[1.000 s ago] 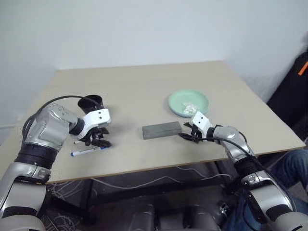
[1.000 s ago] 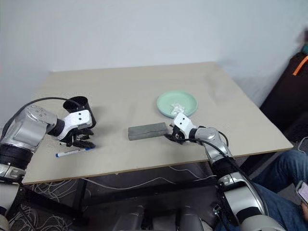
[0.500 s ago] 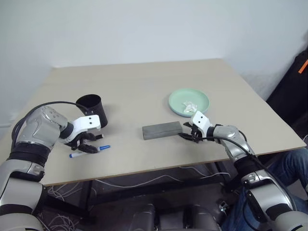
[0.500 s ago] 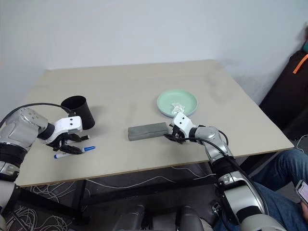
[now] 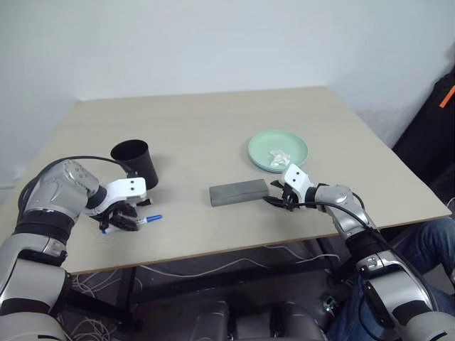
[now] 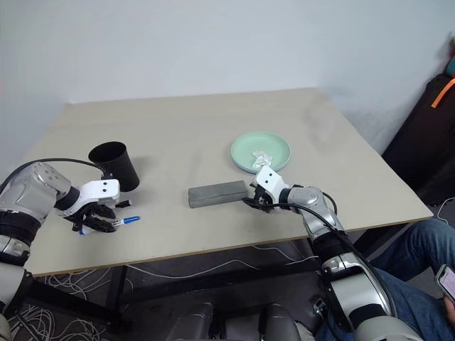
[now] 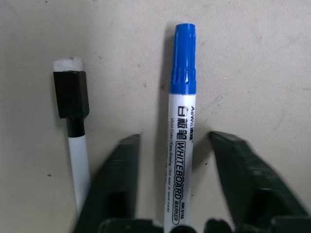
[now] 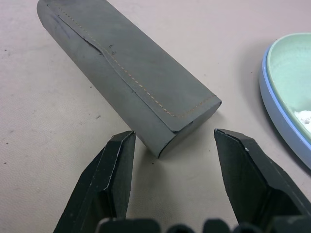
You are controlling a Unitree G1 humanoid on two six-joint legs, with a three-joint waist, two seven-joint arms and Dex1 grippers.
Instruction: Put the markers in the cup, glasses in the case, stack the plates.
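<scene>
Markers first: blue-capped whiteboard marker point(image 7: 181, 136) lies on the table point(image 5: 213, 128) between my left gripper point(image 7: 177, 182) fingers, straddled, not pinched yet. Cup point(image 5: 135, 162) just behind. Right gripper point(image 8: 175, 187) parked agape at the closed case point(image 8: 121, 63) end, steadying it I guess.

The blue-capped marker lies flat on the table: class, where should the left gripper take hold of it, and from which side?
Grip the white barrel of the blue-capped marker, below the cap, coming from above. It lies flat on the table, so the left gripper can set one of its fingers on each long side; the black-capped marker lies close beside it.
</scene>
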